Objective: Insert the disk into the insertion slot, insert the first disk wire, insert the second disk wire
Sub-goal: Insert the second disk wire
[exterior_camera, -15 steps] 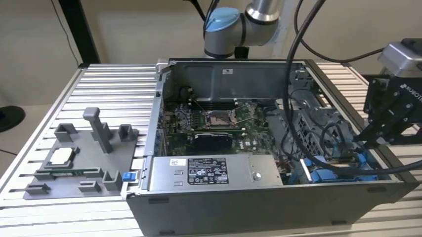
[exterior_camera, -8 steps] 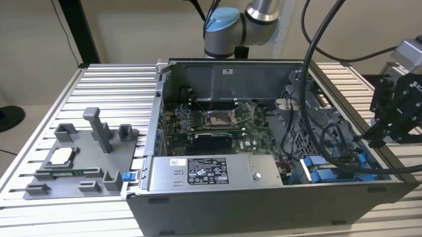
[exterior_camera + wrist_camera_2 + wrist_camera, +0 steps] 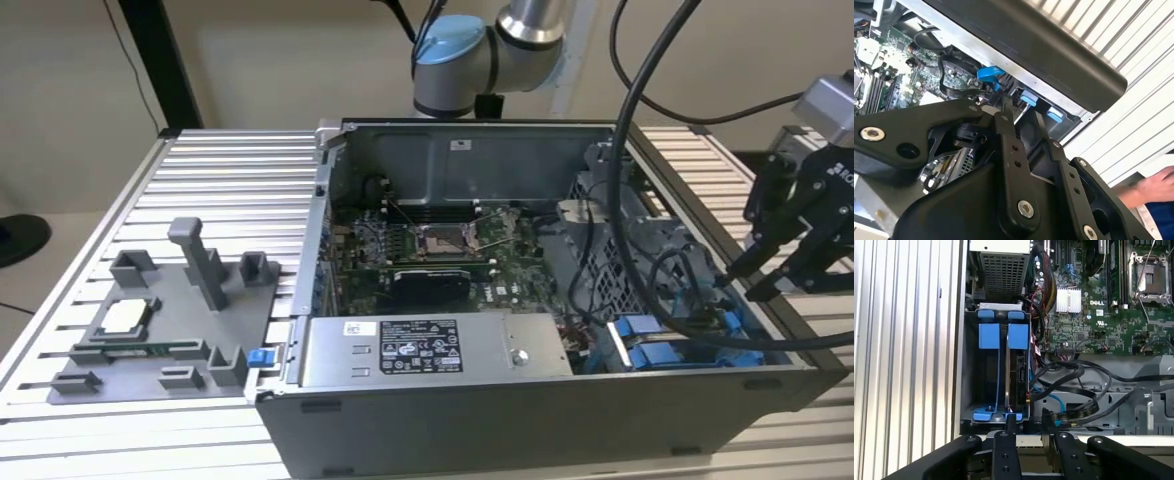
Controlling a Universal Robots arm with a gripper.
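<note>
Looks to us like the disk [image 3: 1017, 372] already sits in the insertion slot [image 3: 985, 385], so we're on the first wire. The gripper [image 3: 1027, 416] hovers at the slot's edge, fingers moderately apart and empty. Next, we reckon the black wire [image 3: 1074, 412] plug needs a square grab.

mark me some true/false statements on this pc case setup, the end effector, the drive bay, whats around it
1. The end effector is clamped on an object. False: its fingers stand apart with nothing between them.
2. The computer case lies open, its motherboard exposed. True.
3. The grey fixture lies on the exterior view's right of the case. False: it lies on the exterior view's left.
4. A person's hand shows in the second wrist view. True.
5. Two blue carriers stand side by side in the drive bay. True.
</note>
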